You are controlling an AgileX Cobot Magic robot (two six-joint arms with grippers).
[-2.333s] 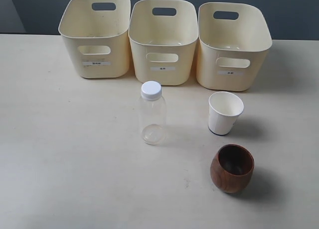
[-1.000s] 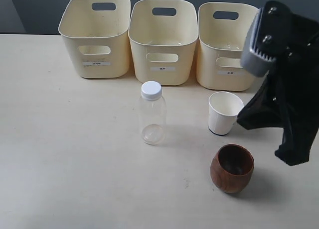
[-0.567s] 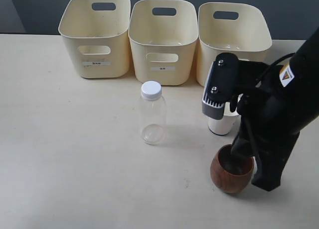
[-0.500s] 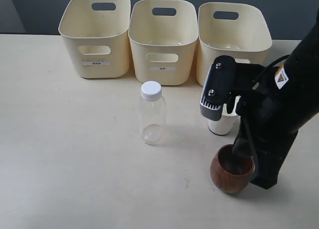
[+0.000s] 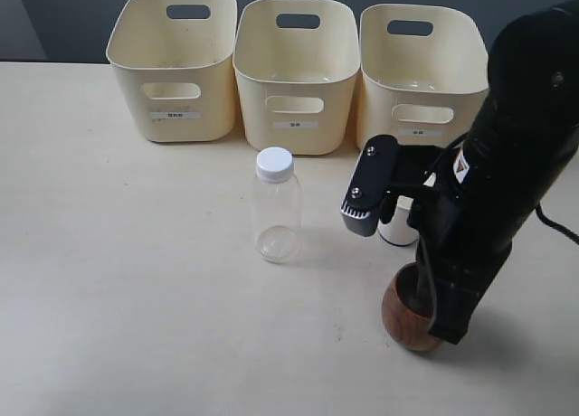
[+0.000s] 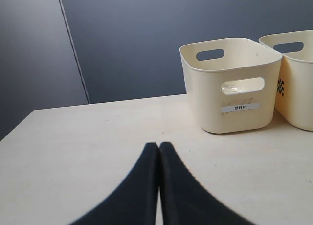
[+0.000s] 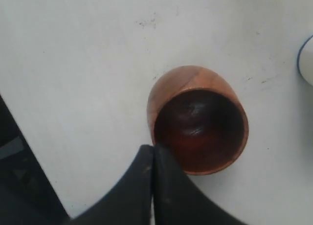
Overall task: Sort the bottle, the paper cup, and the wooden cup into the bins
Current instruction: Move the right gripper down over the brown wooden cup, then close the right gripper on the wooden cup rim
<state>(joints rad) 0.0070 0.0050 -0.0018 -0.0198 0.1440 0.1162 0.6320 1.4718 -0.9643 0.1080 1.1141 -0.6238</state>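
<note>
Wood, likely rigid and slick: pinch the near-right wooden cup (image 5: 405,318) by its rim, where the right gripper (image 7: 153,149) sits closed.

A pale table (image 5: 136,298) is seen, on which three cream bins (image 5: 296,72) are set side by side along the far edge, a clear bottle (image 5: 276,212) is stood upright near the middle, and a paper cup (image 5: 398,233) and, nearer, a wooden cup (image 5: 407,321) are placed to its right.
</note>
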